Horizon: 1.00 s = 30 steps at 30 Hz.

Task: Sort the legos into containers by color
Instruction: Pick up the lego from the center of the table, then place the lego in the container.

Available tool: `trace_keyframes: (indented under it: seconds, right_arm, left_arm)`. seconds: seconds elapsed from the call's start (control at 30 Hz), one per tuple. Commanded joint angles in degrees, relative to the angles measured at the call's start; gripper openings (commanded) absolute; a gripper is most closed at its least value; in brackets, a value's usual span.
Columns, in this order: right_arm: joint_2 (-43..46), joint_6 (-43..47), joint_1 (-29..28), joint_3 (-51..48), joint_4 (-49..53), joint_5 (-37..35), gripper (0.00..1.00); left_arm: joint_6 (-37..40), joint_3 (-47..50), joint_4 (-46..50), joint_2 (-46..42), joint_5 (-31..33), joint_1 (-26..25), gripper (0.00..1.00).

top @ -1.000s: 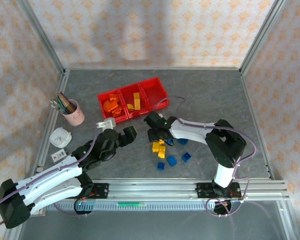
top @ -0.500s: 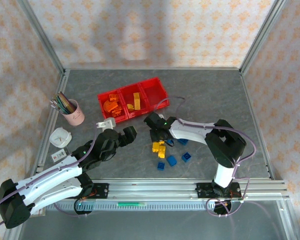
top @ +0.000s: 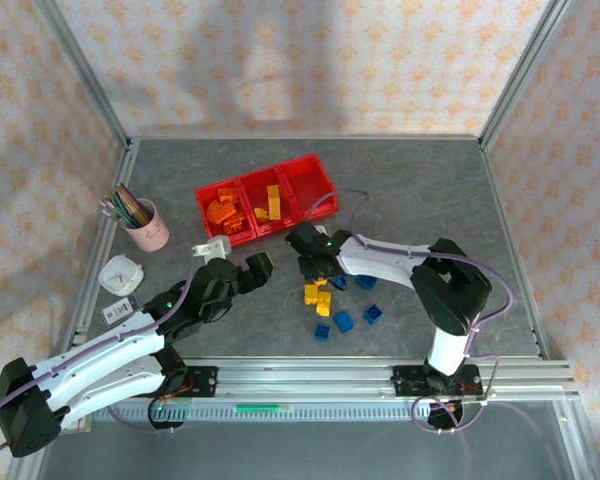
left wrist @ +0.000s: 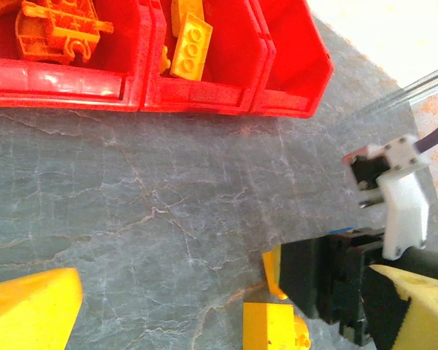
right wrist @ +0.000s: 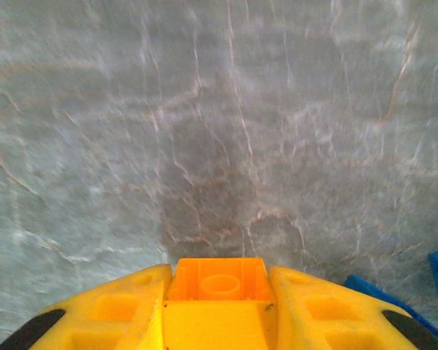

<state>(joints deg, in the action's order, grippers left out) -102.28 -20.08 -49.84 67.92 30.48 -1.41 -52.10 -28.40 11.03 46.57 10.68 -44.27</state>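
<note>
Near the loose bricks on the table, right gripper clamps a yellow brick; left gripper gapes wide, short of the red bins.

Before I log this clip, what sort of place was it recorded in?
Probably a lab test cell, not a home: a grey table boxed in by metal frame posts and patterned walls, two robot arms on a rail, with toy bricks beside red bins.
</note>
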Motion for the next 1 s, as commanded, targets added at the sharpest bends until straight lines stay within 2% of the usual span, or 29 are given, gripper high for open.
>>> trace_keyframes:
  seconds: [0.0,0.13,0.27,0.63,0.7,0.83,0.97]
  right_arm:
    - [1.0,1.3,-0.3,5.2,1.7,-5.8,0.35]
    - [-0.6,2.0,0.9,10.6,-0.8,-5.5,0.35]
    - [-5.0,3.0,1.7,17.8,-3.6,-6.0,0.34]
    - [-22.7,7.1,5.1,40.3,-9.0,-5.6,0.34]
    - [-25.9,8.1,5.3,44.4,-9.4,-5.7,0.38]
    - [-32.4,9.0,6.1,54.5,-5.7,-4.4,0.54]
    - [-30.9,10.3,6.0,55.0,-5.7,-1.1,0.59]
  left_arm:
    - [2.2,-2.2,3.1,-1.8,4.5,-0.4,0.99]
    - [3.8,-3.4,5.1,-3.5,4.9,1.3,0.99]
    - [5.7,-4.9,6.8,-4.1,2.3,5.1,0.99]
    - [9.7,-6.6,5.4,-1.4,-3.5,13.6,0.99]
    - [9.9,-6.7,4.6,-0.7,-4.1,14.3,0.99]
    - [10.3,-7.0,3.5,1.1,-5.4,15.4,0.99]
    - [10.4,-7.7,3.3,2.7,-6.2,15.6,0.99]
